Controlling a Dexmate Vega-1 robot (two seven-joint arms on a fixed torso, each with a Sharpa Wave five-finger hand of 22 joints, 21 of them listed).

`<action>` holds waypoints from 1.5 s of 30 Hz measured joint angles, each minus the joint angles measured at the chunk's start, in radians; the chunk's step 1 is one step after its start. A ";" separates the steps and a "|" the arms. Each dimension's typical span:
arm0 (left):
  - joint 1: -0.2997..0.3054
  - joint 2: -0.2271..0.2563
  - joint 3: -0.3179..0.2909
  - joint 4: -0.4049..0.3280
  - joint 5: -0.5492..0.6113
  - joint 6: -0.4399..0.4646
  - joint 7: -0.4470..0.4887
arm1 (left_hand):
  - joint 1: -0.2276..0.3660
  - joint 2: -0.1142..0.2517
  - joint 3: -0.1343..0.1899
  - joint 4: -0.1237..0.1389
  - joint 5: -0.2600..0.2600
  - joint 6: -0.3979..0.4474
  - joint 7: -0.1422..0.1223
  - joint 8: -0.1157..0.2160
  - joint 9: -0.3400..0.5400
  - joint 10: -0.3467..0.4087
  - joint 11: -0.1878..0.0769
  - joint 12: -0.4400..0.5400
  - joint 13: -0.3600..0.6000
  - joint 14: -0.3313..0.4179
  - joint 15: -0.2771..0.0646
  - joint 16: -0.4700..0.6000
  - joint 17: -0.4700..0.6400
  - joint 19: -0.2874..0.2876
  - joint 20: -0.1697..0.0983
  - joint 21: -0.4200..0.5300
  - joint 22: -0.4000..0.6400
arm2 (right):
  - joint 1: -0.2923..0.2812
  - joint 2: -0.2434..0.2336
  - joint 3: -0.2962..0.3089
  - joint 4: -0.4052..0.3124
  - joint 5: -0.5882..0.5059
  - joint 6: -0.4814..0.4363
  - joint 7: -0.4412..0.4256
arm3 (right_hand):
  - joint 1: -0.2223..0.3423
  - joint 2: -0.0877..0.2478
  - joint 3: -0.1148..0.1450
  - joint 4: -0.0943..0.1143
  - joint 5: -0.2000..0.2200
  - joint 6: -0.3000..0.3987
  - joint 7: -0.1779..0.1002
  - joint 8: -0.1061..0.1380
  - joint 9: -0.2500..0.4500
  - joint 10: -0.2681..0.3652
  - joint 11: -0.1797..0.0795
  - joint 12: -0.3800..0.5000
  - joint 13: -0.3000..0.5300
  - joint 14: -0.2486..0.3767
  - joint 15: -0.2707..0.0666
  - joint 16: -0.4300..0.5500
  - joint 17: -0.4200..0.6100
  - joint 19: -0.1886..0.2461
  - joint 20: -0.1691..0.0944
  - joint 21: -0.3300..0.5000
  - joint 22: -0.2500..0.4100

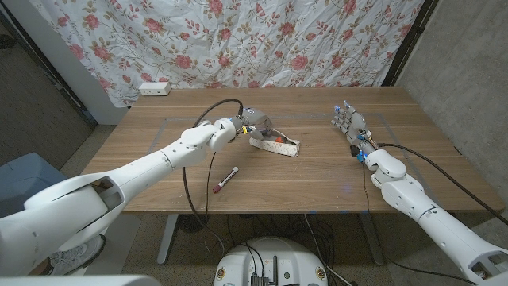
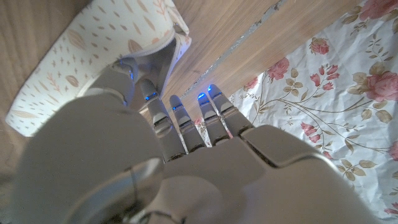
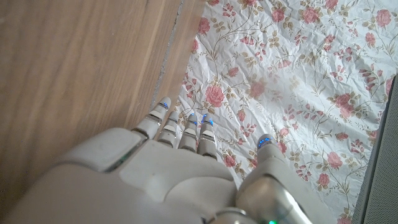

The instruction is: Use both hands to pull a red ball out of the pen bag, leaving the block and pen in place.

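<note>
The pen bag point(image 1: 278, 146), white with a leaf print, lies at the table's middle, and something red point(image 1: 275, 141) shows in its open top. My left hand point(image 1: 256, 123) is at the bag's far left end. In the left wrist view its fingers point(image 2: 186, 121) reach straight out past the pen bag point(image 2: 93, 56), while the thumb point(image 2: 118, 78) touches the bag's edge; nothing is plainly held. A pen point(image 1: 225, 179) with a dark red end lies on the table in front of the bag. My right hand point(image 1: 350, 124) is held level far to the right, fingers apart and holding nothing.
A white power strip point(image 1: 155, 88) sits at the table's back left corner. A flowered curtain point(image 1: 262, 40) hangs behind the table. A black cable point(image 1: 208, 119) loops over my left forearm. Faint tape lines point(image 1: 163, 121) mark the tabletop.
</note>
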 measured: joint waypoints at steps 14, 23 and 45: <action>-0.019 0.002 -0.003 0.026 -0.032 -0.043 -0.041 | -0.008 -0.008 -0.024 0.007 0.000 -0.050 0.018 -0.004 0.000 -0.034 0.002 -0.004 0.000 -0.025 0.000 0.000 0.000 -0.014 0.004 0.000 0.000 | -0.005 -0.021 0.001 -0.026 -0.026 -0.004 -0.012 | -0.009 0.009 0.000 0.000 0.000 0.004 -0.004 0.000 0.000 0.000 0.000 0.000 0.000 0.000 0.000 0.000 0.000 0.000 0.000 0.000 0.000; -0.038 -0.003 0.004 0.052 -0.049 -0.075 -0.070 | -0.013 -0.013 -0.039 0.009 0.000 -0.080 0.023 -0.004 0.000 -0.056 0.002 -0.004 0.000 -0.044 0.001 0.000 0.000 -0.034 0.002 0.000 0.000 | -0.005 -0.044 -0.007 -0.056 -0.064 -0.015 -0.026 | -0.009 0.009 0.000 0.000 0.000 0.004 -0.004 0.000 0.000 0.000 0.000 0.000 0.000 0.000 0.000 0.000 -0.004 0.000 0.000 0.000 0.000; -0.071 -0.011 0.014 0.091 -0.087 -0.123 -0.125 | -0.054 -0.022 -0.080 0.016 0.000 -0.152 0.034 -0.004 -0.003 -0.094 0.005 -0.004 0.000 -0.079 0.003 0.000 0.000 -0.057 0.000 -0.008 0.000 | 0.029 -0.089 -0.046 -0.092 -0.199 -0.005 -0.041 | -0.001 0.001 0.008 -0.022 0.000 0.023 -0.007 0.000 0.000 0.000 0.000 0.000 0.000 0.000 0.000 0.000 -0.014 -0.004 0.004 0.000 0.000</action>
